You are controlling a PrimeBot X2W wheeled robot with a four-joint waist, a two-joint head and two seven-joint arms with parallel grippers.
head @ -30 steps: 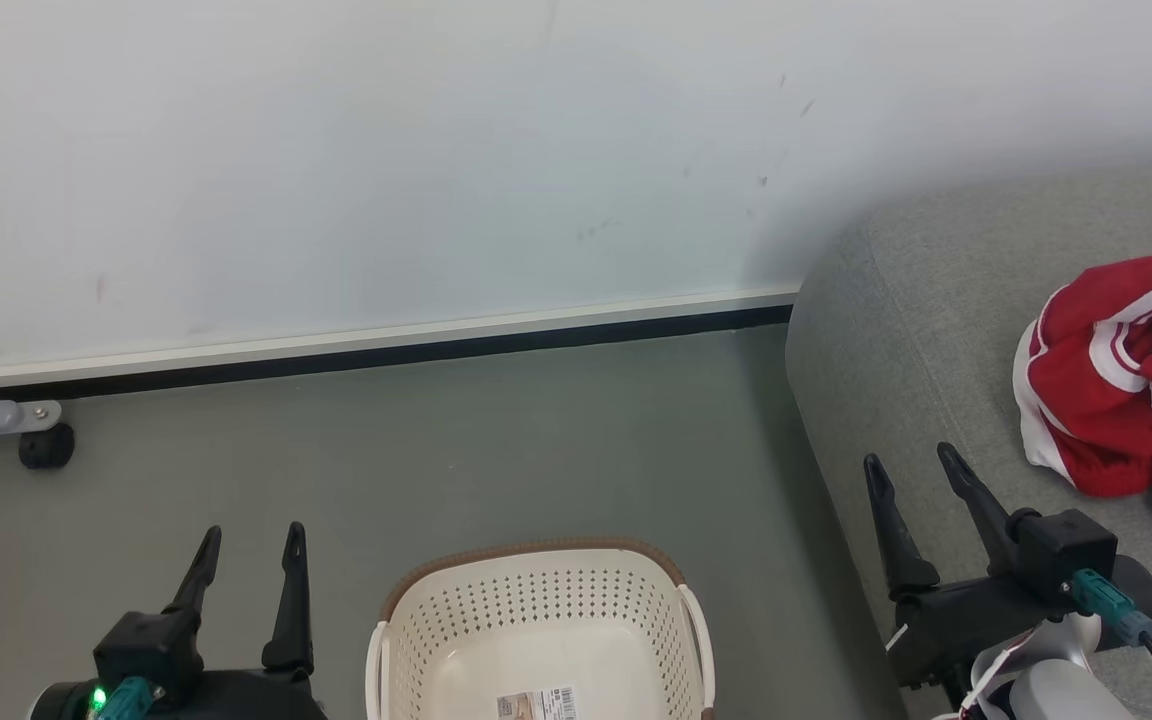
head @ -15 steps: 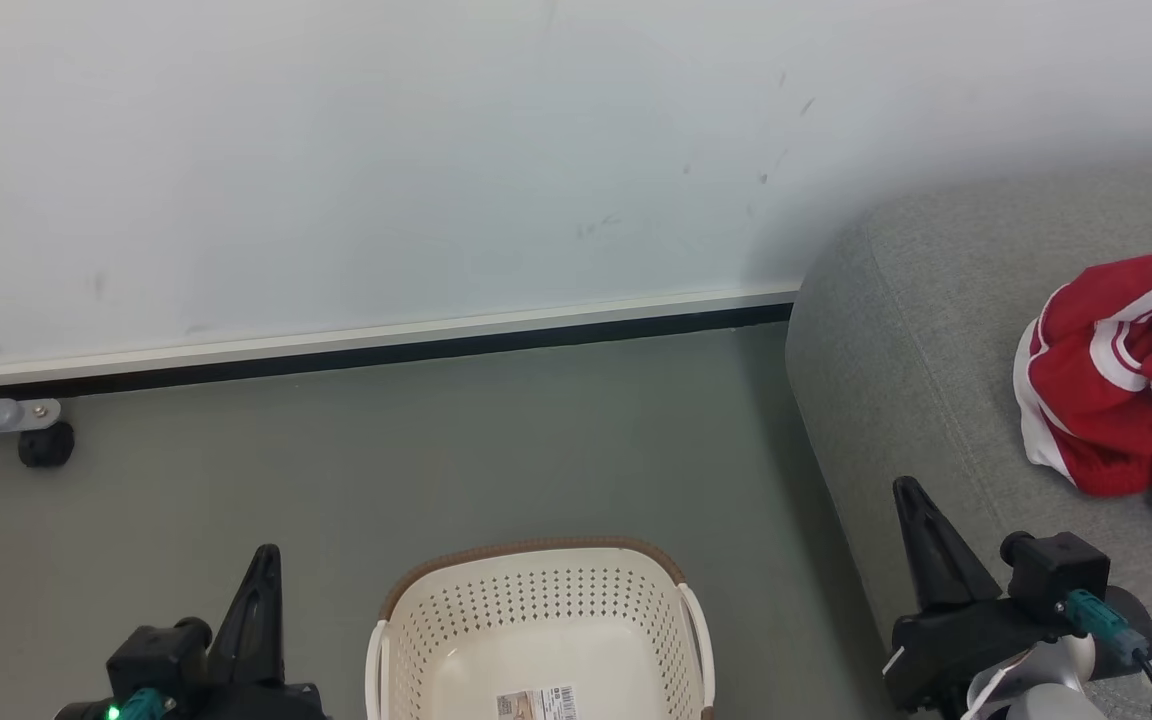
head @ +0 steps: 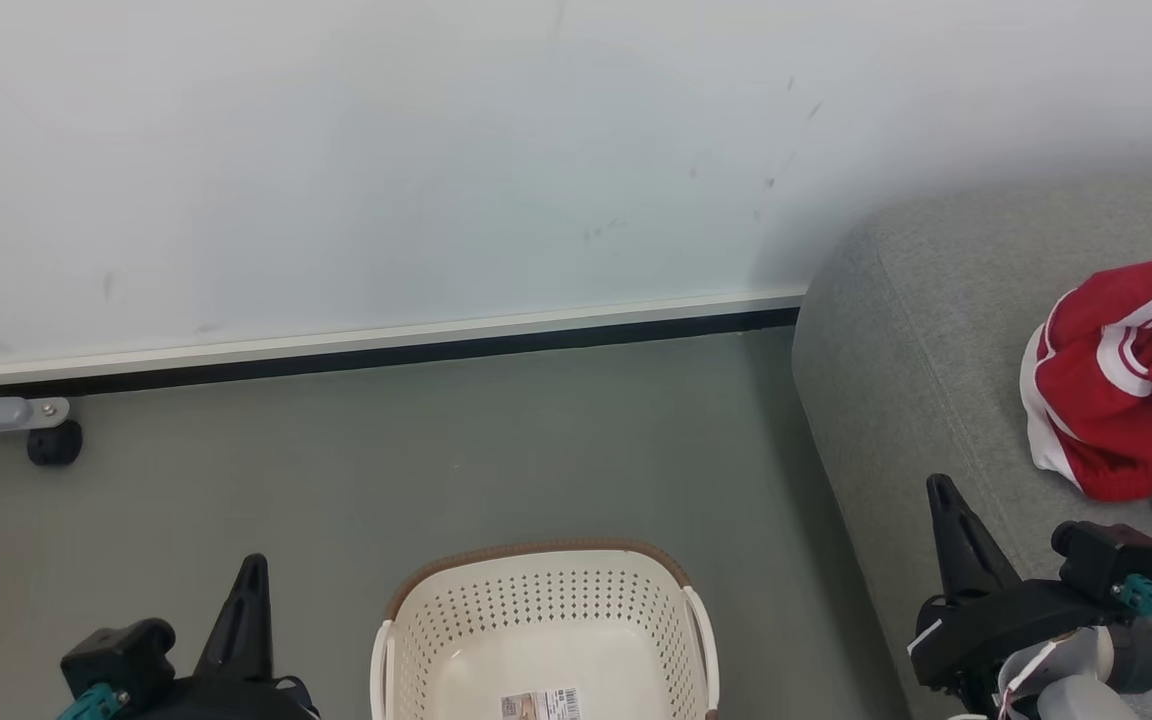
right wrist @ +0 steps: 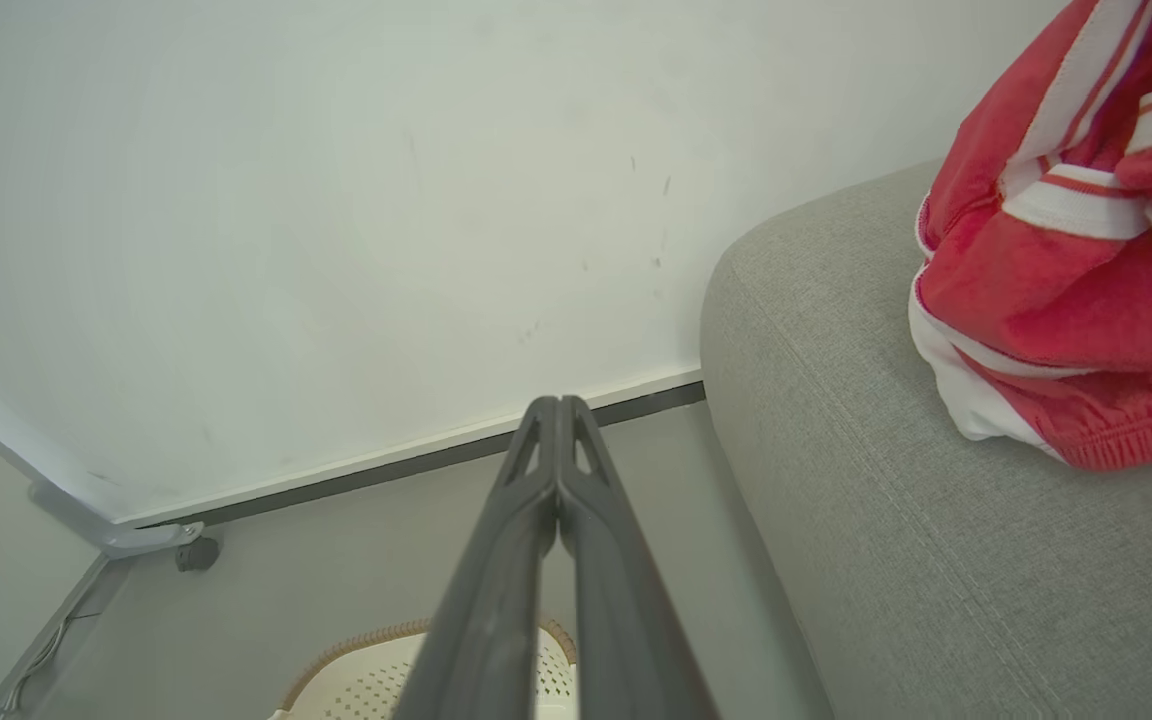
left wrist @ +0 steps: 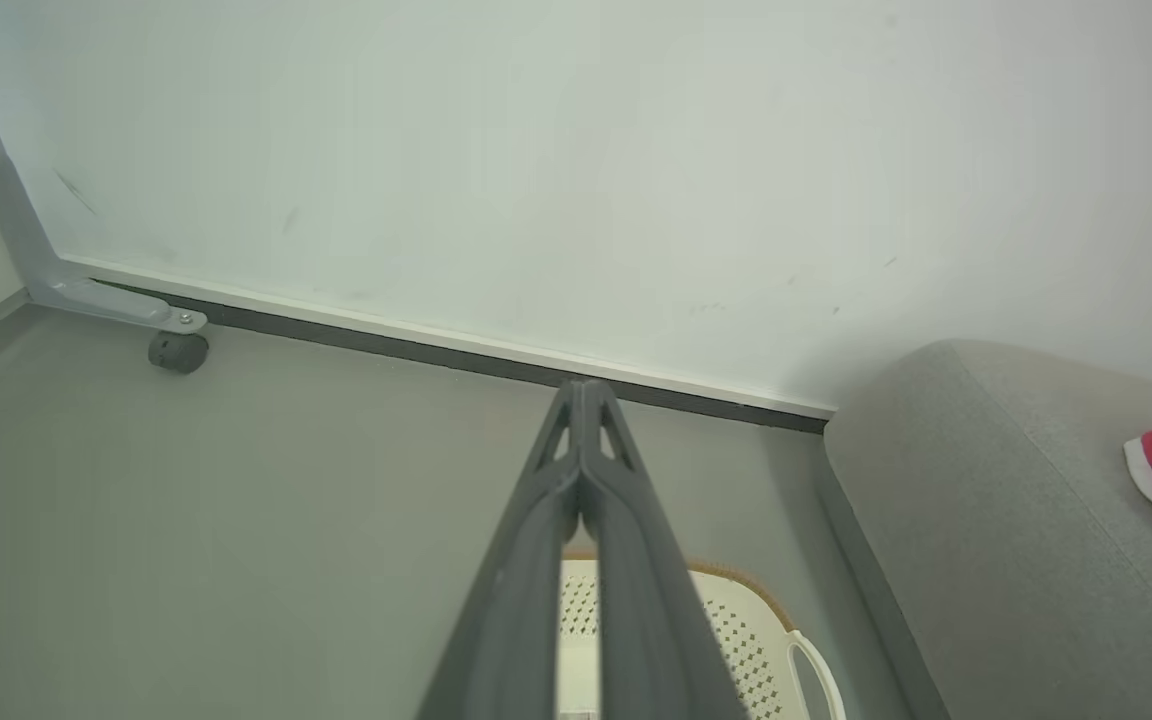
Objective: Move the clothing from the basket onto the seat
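The red clothing point(head: 1126, 385) with white stripes lies bunched on the grey seat point(head: 916, 330) at the right; the right wrist view has it point(right wrist: 1066, 260) close at the upper right. The cream basket point(head: 546, 620) with a brown rim stands on the floor at bottom centre, holding only a label on its bottom. My left gripper point(head: 251, 580) is shut and empty, low at the left of the basket. My right gripper point(head: 941, 495) is shut and empty over the seat's left edge, left of the clothing. Both wrist views show fingers point(left wrist: 581, 440) pressed together point(right wrist: 551, 440).
A white wall with a dark baseboard point(head: 366, 355) runs behind the grey floor. A grey metal bracket with a black caster point(head: 51, 443) sits at the far left by the wall. Open floor lies between basket and wall.
Both grippers went from open to shut with nothing in them and dropped a little lower. The head view shifted slightly; clothing and basket stayed put.
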